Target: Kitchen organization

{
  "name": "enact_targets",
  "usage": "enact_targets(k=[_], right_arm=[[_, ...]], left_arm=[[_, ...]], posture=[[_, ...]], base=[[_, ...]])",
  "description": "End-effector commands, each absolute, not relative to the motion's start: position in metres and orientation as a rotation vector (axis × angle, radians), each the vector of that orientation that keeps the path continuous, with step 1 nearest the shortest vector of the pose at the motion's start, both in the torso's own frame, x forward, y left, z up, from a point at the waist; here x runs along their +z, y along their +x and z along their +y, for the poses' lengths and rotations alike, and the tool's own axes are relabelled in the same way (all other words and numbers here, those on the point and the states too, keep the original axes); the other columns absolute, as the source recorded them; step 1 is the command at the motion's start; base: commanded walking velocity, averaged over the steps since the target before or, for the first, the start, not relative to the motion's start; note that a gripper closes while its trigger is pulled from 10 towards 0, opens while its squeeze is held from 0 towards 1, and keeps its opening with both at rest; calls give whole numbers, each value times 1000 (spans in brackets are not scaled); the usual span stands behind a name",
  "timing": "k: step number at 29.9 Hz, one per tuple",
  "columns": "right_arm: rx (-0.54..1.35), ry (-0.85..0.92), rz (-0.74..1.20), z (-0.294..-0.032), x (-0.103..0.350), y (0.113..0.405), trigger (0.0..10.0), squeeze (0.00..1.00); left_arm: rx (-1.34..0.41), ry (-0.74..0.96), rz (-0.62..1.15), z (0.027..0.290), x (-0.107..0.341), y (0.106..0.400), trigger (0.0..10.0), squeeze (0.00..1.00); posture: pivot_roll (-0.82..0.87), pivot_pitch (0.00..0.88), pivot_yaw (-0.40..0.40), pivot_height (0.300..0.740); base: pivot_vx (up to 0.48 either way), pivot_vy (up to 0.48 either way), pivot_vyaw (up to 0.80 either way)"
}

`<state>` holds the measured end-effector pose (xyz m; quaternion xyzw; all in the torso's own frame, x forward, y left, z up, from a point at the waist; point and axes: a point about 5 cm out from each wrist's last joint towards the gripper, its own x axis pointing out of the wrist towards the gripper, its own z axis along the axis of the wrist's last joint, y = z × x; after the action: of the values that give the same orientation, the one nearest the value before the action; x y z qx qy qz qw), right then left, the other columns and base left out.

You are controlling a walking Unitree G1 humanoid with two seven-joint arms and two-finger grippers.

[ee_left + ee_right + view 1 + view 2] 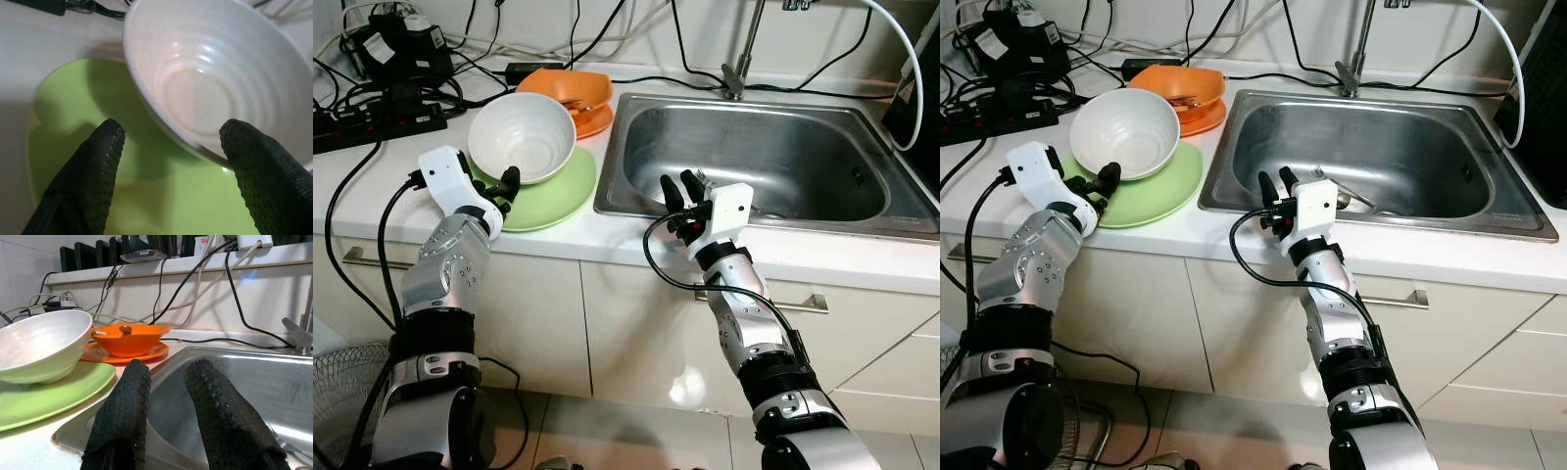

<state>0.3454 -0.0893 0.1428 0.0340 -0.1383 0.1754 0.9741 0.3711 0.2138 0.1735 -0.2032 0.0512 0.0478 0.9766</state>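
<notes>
Right gripper: I have my right gripper [681, 195] at the near rim of the sink, two black fingers [122, 416] spread with a gap between them and nothing held, pointing in over the basin.
Left gripper: my left gripper [508, 188] sits at the near edge of the green plate, fingers [93, 171] apart, one to either side of the white bowl's rim but not closed on it; I cannot tell if the fingertip touches the bowl.
Cabinet front: white drawers under the counter, with a metal bar handle [815, 303] just past my right forearm.
Flat lime-green plate [558, 195]: lies on the white countertop [372, 186], just left of the sink.
Ribbed white ceramic bowl [522, 136]: rests tilted on the green plate, mouth toward me, empty inside.
Rectangular stainless steel sink [773, 162]: set into the counter; a metal fork [1337, 186] lies in the basin beyond my right gripper.
Orange bowl [566, 90]: sits on a matching orange plate [595, 121] behind the white bowl, with a utensil inside that I cannot identify.
Faucet base [734, 80]: stands at the sink's far edge.
Back of counter: black cables [372, 93] and a black power strip [377, 127] at far left.
</notes>
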Motion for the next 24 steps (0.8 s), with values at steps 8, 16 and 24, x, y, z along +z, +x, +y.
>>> enact_targets(k=[8, 16, 24], right_arm=[[345, 68, -275, -92, 143, 345, 10000, 0], [345, 69, -270, -92, 142, 345, 10000, 0], [344, 70, -263, -91, 140, 344, 10000, 0]], left_arm=[[87, -583, 206, 192, 162, 378, 10000, 0], [98, -598, 253, 185, 154, 376, 3725, 0], [143, -603, 237, 189, 155, 377, 0, 0]], posture=[[53, 0, 21, 740], [56, 0, 18, 740], [58, 0, 18, 740]], base=[[0, 0, 0], [0, 0, 0], [0, 0, 0]])
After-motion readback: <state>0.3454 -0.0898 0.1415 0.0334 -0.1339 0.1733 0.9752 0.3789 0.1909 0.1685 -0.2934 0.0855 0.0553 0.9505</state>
